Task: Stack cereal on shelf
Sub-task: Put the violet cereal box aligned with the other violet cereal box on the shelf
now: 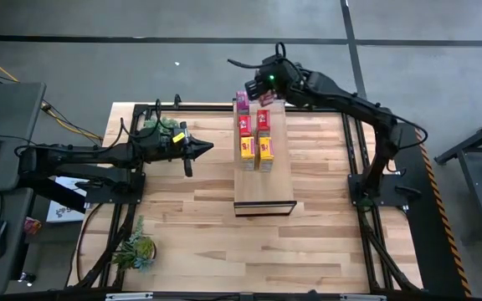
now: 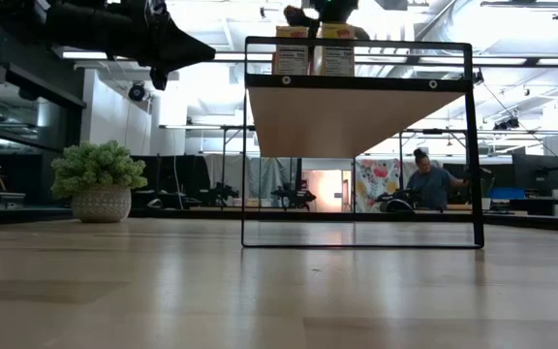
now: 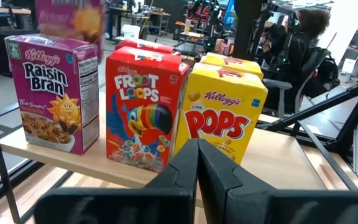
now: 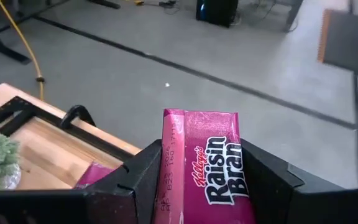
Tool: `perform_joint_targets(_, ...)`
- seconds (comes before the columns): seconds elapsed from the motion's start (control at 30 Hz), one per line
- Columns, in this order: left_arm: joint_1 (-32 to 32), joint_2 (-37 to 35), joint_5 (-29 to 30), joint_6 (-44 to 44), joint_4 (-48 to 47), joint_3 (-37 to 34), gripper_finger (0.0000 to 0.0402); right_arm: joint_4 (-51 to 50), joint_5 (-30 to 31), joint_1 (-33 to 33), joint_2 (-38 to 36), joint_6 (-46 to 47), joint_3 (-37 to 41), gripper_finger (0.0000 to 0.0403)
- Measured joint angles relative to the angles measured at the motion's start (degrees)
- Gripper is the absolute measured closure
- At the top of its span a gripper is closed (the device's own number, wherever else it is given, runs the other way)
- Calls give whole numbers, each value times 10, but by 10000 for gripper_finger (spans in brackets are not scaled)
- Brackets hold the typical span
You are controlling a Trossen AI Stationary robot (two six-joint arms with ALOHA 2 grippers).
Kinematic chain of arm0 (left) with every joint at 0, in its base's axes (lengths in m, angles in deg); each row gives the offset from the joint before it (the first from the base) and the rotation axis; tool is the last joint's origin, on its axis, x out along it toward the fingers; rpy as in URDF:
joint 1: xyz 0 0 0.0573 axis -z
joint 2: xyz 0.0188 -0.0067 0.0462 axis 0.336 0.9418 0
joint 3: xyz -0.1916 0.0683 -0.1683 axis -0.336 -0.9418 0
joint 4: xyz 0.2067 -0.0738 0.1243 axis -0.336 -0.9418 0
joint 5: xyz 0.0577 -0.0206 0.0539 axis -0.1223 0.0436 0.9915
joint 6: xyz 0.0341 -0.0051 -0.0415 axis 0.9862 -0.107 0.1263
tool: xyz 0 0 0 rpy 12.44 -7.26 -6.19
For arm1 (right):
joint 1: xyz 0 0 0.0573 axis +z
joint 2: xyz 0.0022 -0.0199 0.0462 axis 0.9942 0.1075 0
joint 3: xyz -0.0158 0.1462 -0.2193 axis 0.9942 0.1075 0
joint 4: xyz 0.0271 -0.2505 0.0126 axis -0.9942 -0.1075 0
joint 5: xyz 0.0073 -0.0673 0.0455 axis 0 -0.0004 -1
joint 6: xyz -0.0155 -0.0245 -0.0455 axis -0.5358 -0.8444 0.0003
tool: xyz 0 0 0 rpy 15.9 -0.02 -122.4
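Raisin Bran box (image 4: 211, 171), light, thin cardboard easily crushed, is clamped by its broad faces in the right gripper (image 4: 197, 180) above the shelf's (image 1: 264, 188) far end; the left gripper (image 1: 197, 149), closed and empty, is parked left.

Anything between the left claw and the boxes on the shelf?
No. The high view shows only bare tabletop between the shut left claw and the shelf; its wrist view looks straight at the boxes, unblocked.

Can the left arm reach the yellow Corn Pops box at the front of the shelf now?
Probably yes. The left gripper, fingers shut, faces the yellow cardboard Corn Pops box on the light-wood plank shelf, and nothing stands between them.
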Motion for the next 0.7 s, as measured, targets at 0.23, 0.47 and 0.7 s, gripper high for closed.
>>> perform_joint_targets(0.23,0,0,0,14,3,0,401,17,-41,-18,0,36,56,222)
perform_joint_targets(0.47,0,0,0,15,18,0,401,13,-81,-18,0,121,69,222)
perform_joint_targets(0.7,0,0,0,15,20,0,401,1,-82,-14,0,142,69,222)
